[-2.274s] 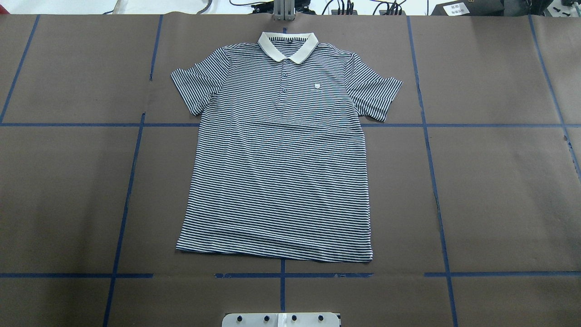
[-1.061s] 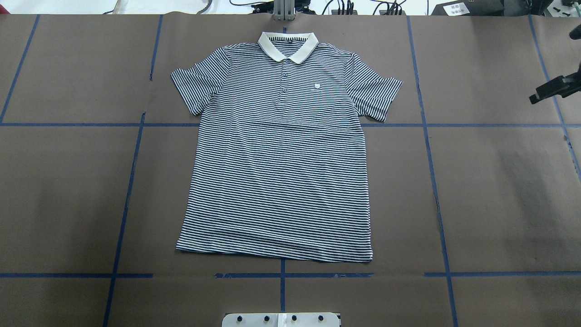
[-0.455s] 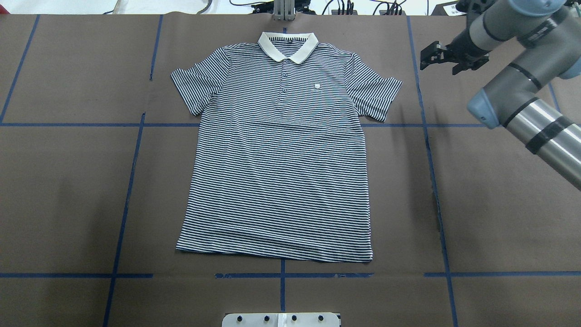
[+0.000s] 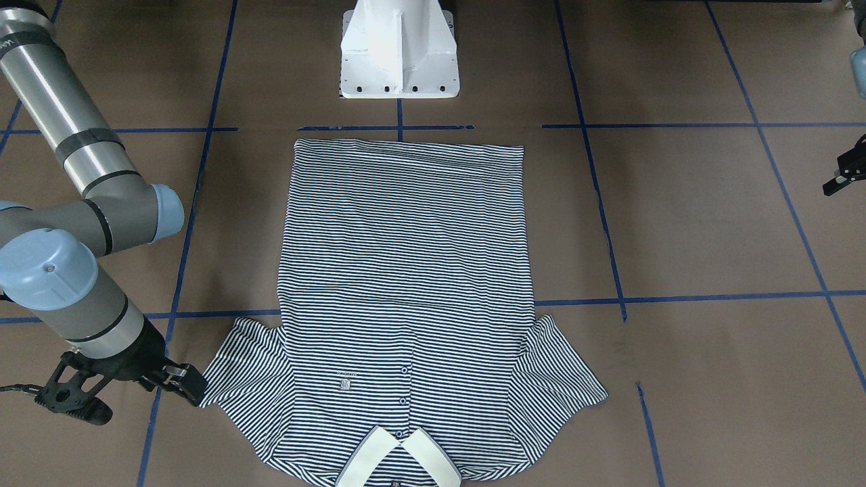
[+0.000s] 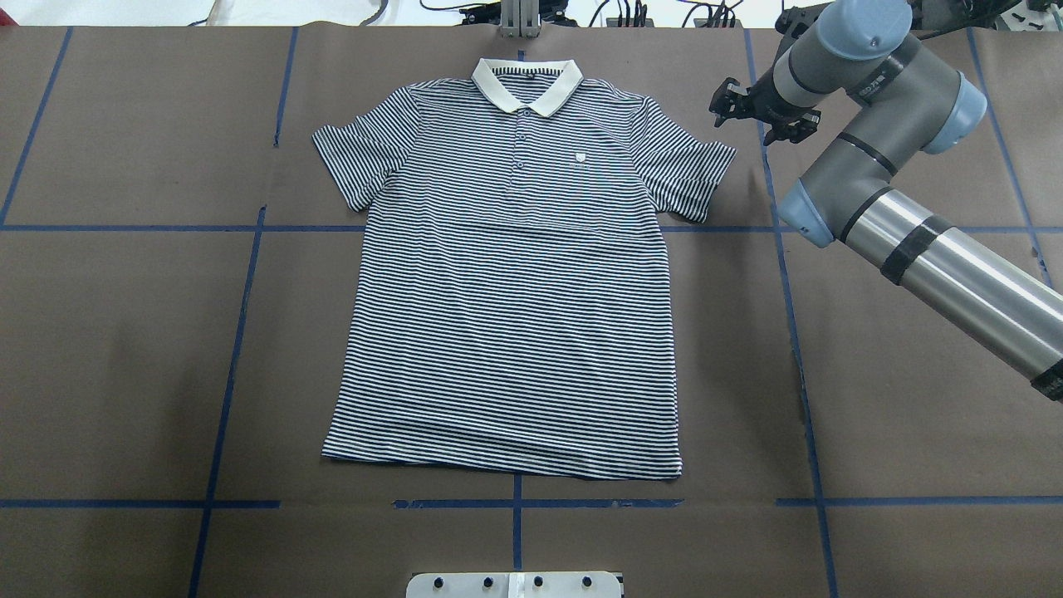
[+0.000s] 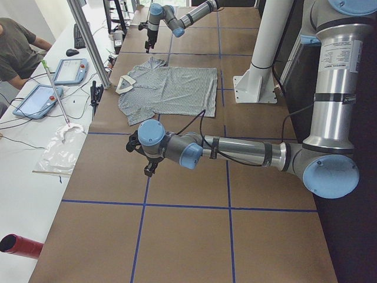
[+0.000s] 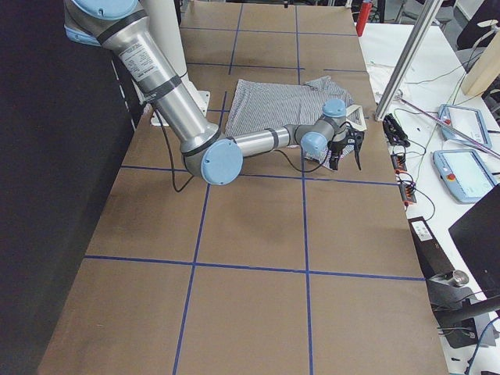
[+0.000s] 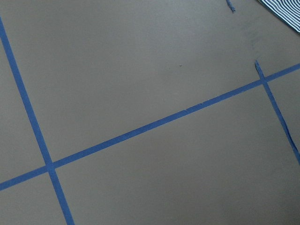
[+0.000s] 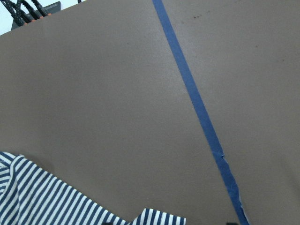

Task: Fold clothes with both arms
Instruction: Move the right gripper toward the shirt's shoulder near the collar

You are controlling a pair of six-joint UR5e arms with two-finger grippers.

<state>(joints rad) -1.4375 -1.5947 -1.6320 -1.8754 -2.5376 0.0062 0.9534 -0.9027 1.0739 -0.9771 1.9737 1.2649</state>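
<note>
The striped polo shirt [image 5: 511,291] lies flat, front up, in the middle of the bench [image 5: 124,349]. Its white collar [image 5: 526,81] is at the far edge and its hem [image 5: 498,463] is toward the robot's edge. The right tool [image 5: 757,116] hangs near the far edge, just beside the outer end of the sleeve [image 5: 689,170] on the robot's right. Its fingers are spread wide and grip nothing; whether a fingertip meets the cloth cannot be told. The left tool [image 4: 844,170] is toward the bench's left end, well apart from the shirt. Its opening cannot be told.
</note>
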